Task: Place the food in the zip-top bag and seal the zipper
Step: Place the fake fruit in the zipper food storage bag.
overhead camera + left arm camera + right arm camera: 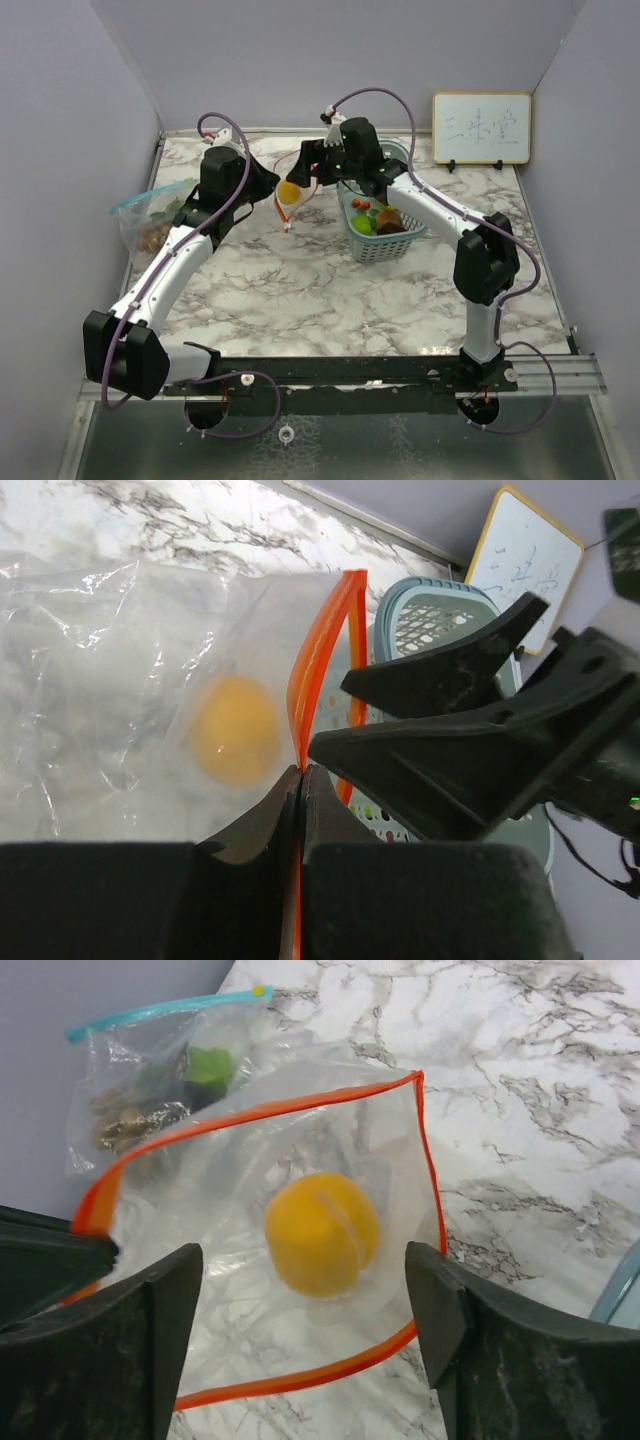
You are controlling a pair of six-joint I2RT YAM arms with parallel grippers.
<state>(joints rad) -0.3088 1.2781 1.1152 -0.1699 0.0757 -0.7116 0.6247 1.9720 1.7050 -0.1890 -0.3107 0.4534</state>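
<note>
A clear zip-top bag with an orange zipper [300, 1385] hangs open-mouthed above the table. My left gripper [300, 772] is shut on its orange rim [318, 650] and holds it up; it shows in the top view [272, 187]. A yellow round fruit [320, 1232] sits inside the bag, also seen through the plastic [235, 730] and from above [288, 192]. My right gripper [305, 1270] is open and empty right above the bag's mouth [308, 178]. More toy food [380, 218] lies in the teal basket [375, 250].
A second clear bag with a teal zipper [160, 1010] lies at the far left [150, 215], holding a green fruit [210, 1065] and brown pieces [130, 1125]. A whiteboard [481, 127] stands at the back right. Walls close both sides.
</note>
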